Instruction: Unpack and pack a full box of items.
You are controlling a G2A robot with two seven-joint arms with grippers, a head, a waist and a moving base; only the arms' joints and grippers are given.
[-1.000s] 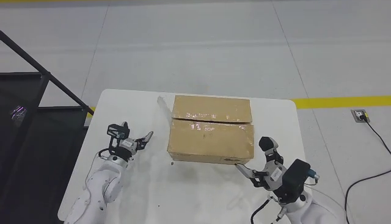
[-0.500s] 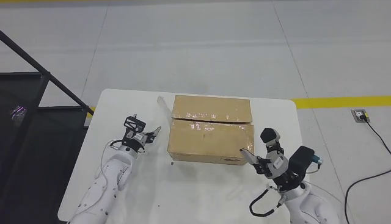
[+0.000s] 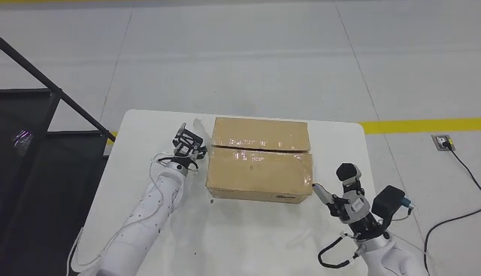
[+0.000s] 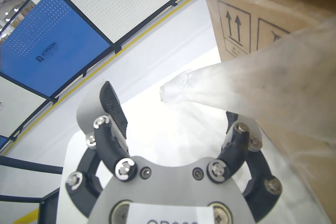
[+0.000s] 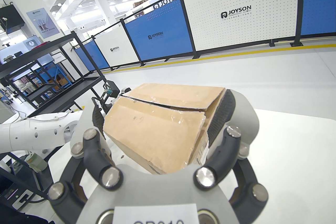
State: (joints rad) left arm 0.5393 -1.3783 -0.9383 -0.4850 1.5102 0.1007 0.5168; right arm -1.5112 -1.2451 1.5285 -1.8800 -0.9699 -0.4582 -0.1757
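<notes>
Beside left hand (image 3: 190,140), cardboard box (image 3: 260,165)

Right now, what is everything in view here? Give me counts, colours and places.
box: one, brown cardboard, top flaps folded shut, middle of the table.
tape strip: one, translucent, sticking out from the box's left end, loose end by the left arm's jaws.
table: one, white, under the box.
rack: one, black, on the floor left of the table.
fence panels: several, blue and white, along the far floor.
floor lines: two, yellow, one right of the table, one far off.
socket: one, grey, floor to the right.
left arm: one, white, at the box's far left corner, jaws open.
right arm: one, white, by the box's near right corner, apart from it, jaws open.
</notes>
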